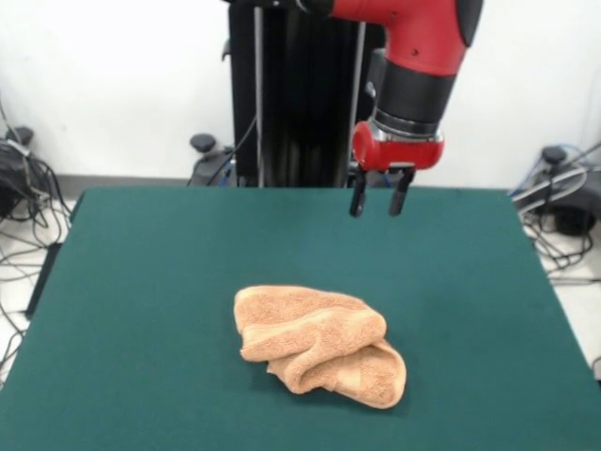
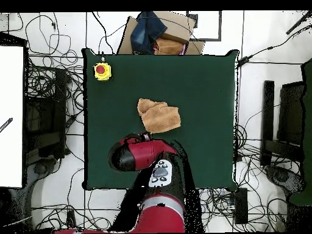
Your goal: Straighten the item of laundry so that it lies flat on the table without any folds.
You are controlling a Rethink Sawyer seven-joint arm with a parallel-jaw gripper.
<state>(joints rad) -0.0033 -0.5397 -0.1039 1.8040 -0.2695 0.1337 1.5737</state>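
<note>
Jaws apart, nothing between them: gripper (image 1: 379, 195) hangs w/ two dark fingers (image 1: 358, 199) pointing straight down, a clear gap separating them. Front view: red/black arm (image 1: 418, 66) drops in from top, red collar just above the fingers. Hovers over table (image 1: 141, 282) near its far edge, right of centre, well above the felt, touching nothing. Towel (image 1: 319, 343) lies approx mid-table, a bit toward near edge, well apart from gripper. Peach-orange terry, crumpled into a lump, not flat: upper layer folded over lower one, rounded bulge at its right end, thick folds running across, smoother band showing on lower fold near its near side. Dark green top bare around it on all sides. Cables on floor (image 1: 19, 254) past left and right edges of table.

Overhead view: towel (image 2: 159, 116) seen as small bunched shape near table centre, slightly toward far edge from robot base, wider at its right part, narrower lobe at upper left. Arm (image 2: 137, 153) bends over table (image 2: 207, 79) just below towel, red elbow covering the felt there; gripper itself hidden under arm, so jaws not readable here. Yellow box w/ red button (image 2: 102, 71) sits at top-left corner of table, well apart from towel. Cardboard box w/ dark blue cloth (image 2: 155, 30) beyond top edge, off table.
</note>
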